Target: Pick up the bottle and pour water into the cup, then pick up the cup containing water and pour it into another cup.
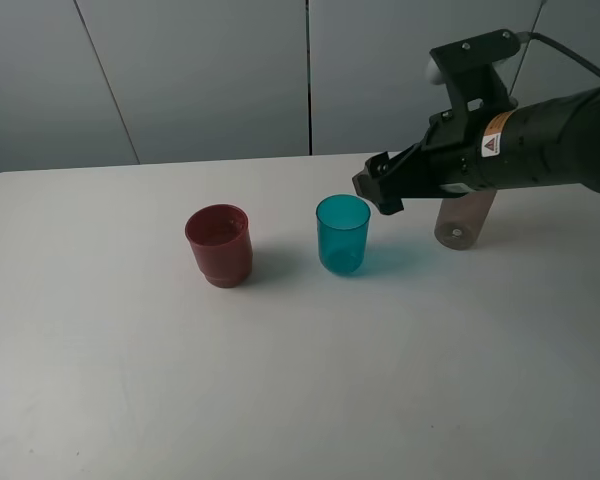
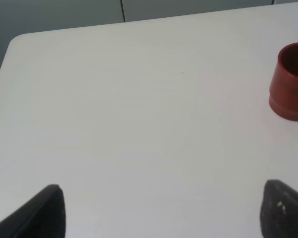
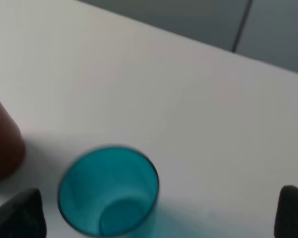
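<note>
The smoky translucent bottle stands on the white table at the right, its upper part hidden behind my right arm. The teal cup stands upright in the middle; it also shows in the right wrist view, with no water that I can make out. The dark red cup stands to its left, and shows in the left wrist view and the right wrist view. My right gripper is open and empty, just above and right of the teal cup. My left gripper is open and empty over bare table, left of the red cup.
The white table has a rounded far left corner. A grey panelled wall runs behind it. The right arm's cable hangs above the back right.
</note>
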Robot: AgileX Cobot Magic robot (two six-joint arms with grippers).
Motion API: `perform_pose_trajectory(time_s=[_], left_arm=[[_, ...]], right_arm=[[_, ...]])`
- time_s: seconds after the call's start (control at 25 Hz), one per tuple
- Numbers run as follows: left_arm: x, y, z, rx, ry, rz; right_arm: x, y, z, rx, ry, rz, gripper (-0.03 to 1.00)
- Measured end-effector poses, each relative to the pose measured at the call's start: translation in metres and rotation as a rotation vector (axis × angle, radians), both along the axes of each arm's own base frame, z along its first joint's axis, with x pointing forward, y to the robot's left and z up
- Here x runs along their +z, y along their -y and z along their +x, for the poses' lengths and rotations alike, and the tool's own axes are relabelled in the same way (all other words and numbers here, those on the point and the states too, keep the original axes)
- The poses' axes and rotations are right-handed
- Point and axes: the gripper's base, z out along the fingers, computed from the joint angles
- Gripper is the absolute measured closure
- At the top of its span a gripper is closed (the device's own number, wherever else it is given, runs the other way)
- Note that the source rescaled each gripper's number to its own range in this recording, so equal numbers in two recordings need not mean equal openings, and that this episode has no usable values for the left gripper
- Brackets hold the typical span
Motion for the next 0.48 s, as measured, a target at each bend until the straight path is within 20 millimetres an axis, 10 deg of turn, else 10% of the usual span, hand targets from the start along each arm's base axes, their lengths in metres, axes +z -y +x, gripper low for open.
perform_pose_trajectory(time_s=[0.48], left_arm=[[0.000,0.000,0.000,0.000,0.000,0.000]], right_arm=[[0.059,0.090,-0.076,-0.259,-0.360,0.032,-0.03]])
